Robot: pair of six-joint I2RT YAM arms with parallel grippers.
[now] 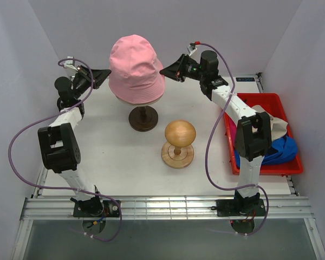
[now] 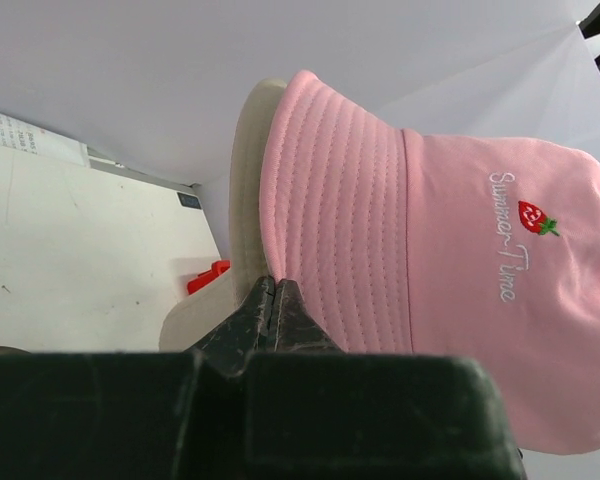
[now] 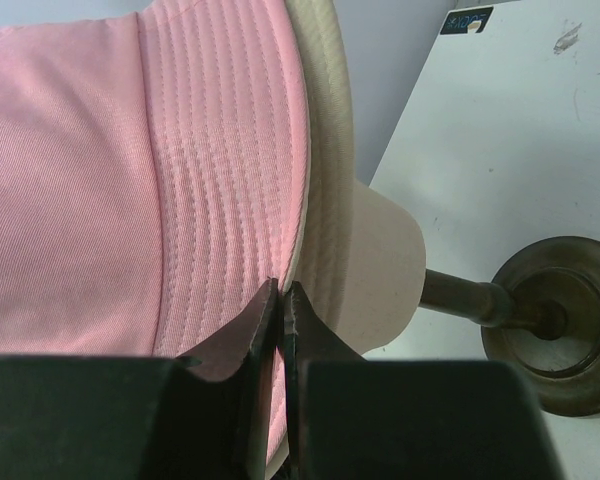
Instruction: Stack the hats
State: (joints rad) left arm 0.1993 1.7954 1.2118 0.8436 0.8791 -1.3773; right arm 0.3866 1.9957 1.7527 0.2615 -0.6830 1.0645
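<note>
Bright, even, diffuse light fills all three views, with no hard shadows. Overhead, only a faint soft shadow lies on the white table beneath the light pink bucket hat, and the wooden head form shows a mild sheen. In the wrist views the left gripper and right gripper bodies sit dark and soft at 6 o'clock, while the hat stitching is crisp.

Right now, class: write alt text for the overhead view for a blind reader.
A light pink fabric bucket hat over a dark wooden stand, its brim pinched by the left pincer and right pincer. A pale wooden head form and red plastic bin sit nearby.
</note>
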